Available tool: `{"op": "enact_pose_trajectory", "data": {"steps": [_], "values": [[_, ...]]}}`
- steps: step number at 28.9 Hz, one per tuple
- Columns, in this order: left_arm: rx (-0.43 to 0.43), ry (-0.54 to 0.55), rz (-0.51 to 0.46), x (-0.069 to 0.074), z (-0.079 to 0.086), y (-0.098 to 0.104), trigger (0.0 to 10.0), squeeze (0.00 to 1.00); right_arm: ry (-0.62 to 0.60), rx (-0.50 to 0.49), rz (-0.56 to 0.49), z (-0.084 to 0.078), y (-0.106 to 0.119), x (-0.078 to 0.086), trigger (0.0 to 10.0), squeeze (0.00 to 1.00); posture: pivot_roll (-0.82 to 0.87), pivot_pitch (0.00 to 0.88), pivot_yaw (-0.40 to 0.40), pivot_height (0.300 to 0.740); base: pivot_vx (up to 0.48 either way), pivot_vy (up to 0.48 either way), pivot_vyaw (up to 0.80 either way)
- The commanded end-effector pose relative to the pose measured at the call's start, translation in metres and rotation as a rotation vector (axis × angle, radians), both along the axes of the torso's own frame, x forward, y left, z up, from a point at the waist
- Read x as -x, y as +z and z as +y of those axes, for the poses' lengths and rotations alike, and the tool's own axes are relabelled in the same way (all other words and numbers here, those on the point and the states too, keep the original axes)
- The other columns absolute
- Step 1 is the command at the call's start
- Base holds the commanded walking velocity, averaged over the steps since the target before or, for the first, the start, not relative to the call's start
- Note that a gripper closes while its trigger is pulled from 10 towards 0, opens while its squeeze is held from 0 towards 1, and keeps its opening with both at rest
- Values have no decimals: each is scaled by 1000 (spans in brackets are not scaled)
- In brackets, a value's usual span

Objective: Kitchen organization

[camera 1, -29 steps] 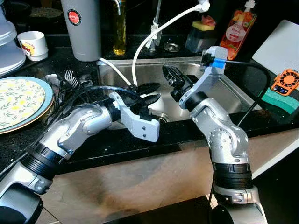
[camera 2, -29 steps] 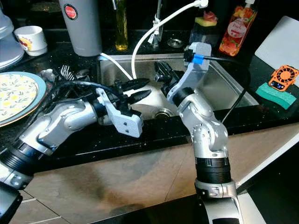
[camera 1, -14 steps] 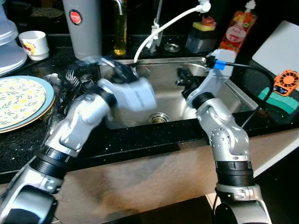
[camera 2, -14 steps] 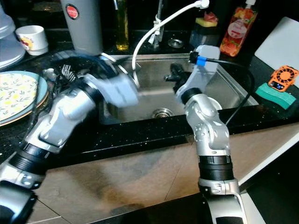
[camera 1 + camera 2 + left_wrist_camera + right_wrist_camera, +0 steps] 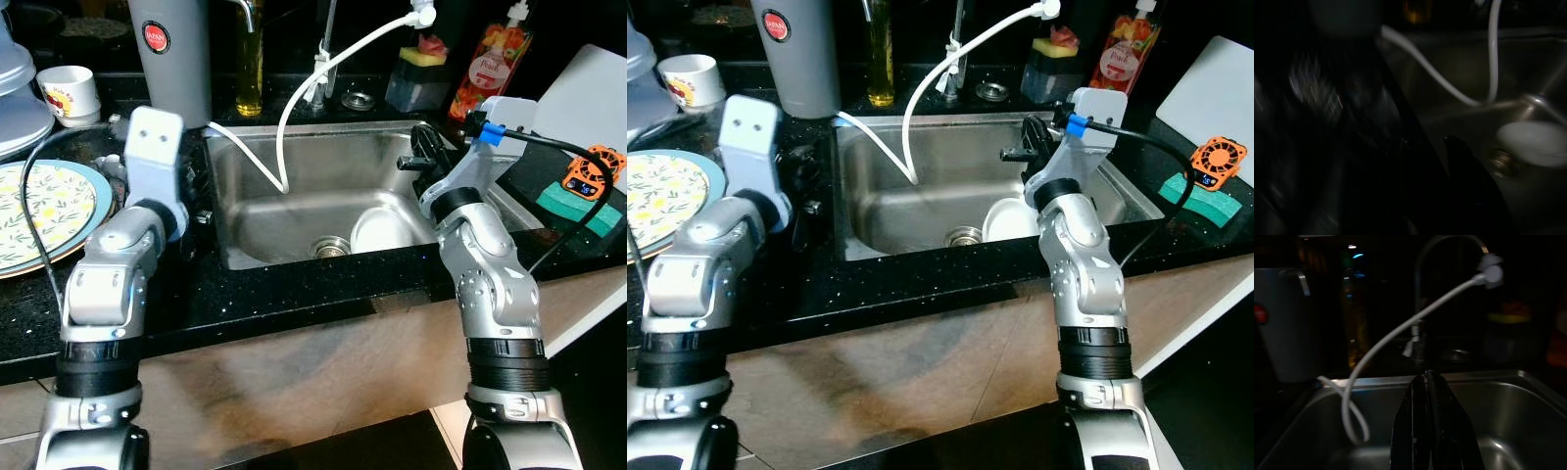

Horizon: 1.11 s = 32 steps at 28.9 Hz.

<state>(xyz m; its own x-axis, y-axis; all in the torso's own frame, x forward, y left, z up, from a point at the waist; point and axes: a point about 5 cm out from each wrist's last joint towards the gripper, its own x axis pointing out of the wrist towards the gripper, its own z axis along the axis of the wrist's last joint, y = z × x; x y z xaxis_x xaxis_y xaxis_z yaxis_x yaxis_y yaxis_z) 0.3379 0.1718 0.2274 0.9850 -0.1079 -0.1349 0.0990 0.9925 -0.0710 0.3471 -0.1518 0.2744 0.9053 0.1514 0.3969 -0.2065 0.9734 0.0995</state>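
Here the steel sink (image 5: 294, 196) serves as the landmark. A white bowl (image 5: 392, 229) lies on the sink floor, just right of the drain (image 5: 330, 245) and below the right wall. The right gripper (image 5: 1430, 396) hangs above the sink's right half, its two black fingers pressed together with nothing between them; it points toward the faucet (image 5: 1422, 293) at the back rim. A white hose (image 5: 313, 88) loops from the faucet head down into the sink. The left gripper (image 5: 1449, 166) sits over the dark counter (image 5: 245, 294) at the sink's left edge; how far its fingers stand apart cannot be told in the dark, blurred wrist view. A floral plate (image 5: 44, 211) rests left of the sink, with a grey canister (image 5: 176, 54) behind the back-left corner and an orange bottle (image 5: 485, 59) behind the back-right corner.
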Motion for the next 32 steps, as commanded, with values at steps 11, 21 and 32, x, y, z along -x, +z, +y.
{"op": "enact_pose_trajectory", "data": {"steps": [11,21,32], "values": [[365,161,129,7,-15,1,10000,0,62,88,16,-1,-10,6,10000,0,120,45,-55,740,0,0,0],[388,332,69,-1,3,21,10000,0,323,356,100,7,-34,16,10000,0,115,51,-60,740,0,0,0],[500,300,139,-18,-4,16,10000,0,332,342,93,6,-31,16,10000,0,105,53,-61,740,0,0,0]]}}
